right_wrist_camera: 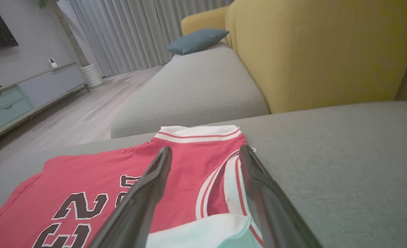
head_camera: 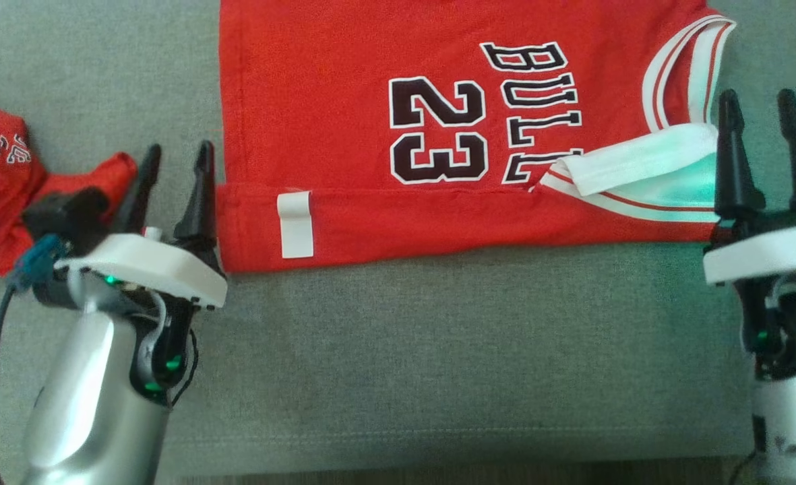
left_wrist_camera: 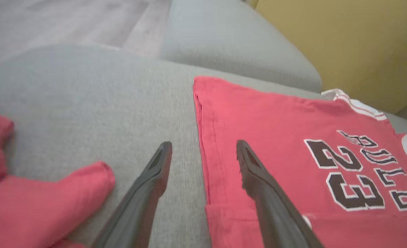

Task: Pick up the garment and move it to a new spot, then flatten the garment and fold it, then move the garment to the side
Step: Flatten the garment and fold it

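Observation:
The garment (head_camera: 317, 101) is a red jersey with white trim and black "BULLS 23" lettering, lying flat on the grey sofa cushion (head_camera: 438, 350). Its near edge is folded over and shows a white label (head_camera: 296, 224). My left gripper (head_camera: 177, 151) stands open at the garment's left edge, holding nothing. In the left wrist view the left gripper (left_wrist_camera: 203, 146) straddles that edge of the garment (left_wrist_camera: 265, 120). My right gripper (head_camera: 757, 101) is open at the collar end. In the right wrist view the right gripper (right_wrist_camera: 206, 150) hovers over the white-trimmed part of the garment (right_wrist_camera: 86, 172).
A second crumpled red garment (head_camera: 0, 202) lies at the left, close to my left arm, seen as red cloth (left_wrist_camera: 34, 206) in the left wrist view. Behind rise the yellow sofa back (right_wrist_camera: 310, 51), a teal pillow (right_wrist_camera: 198, 39) and a low cabinet (right_wrist_camera: 17, 96).

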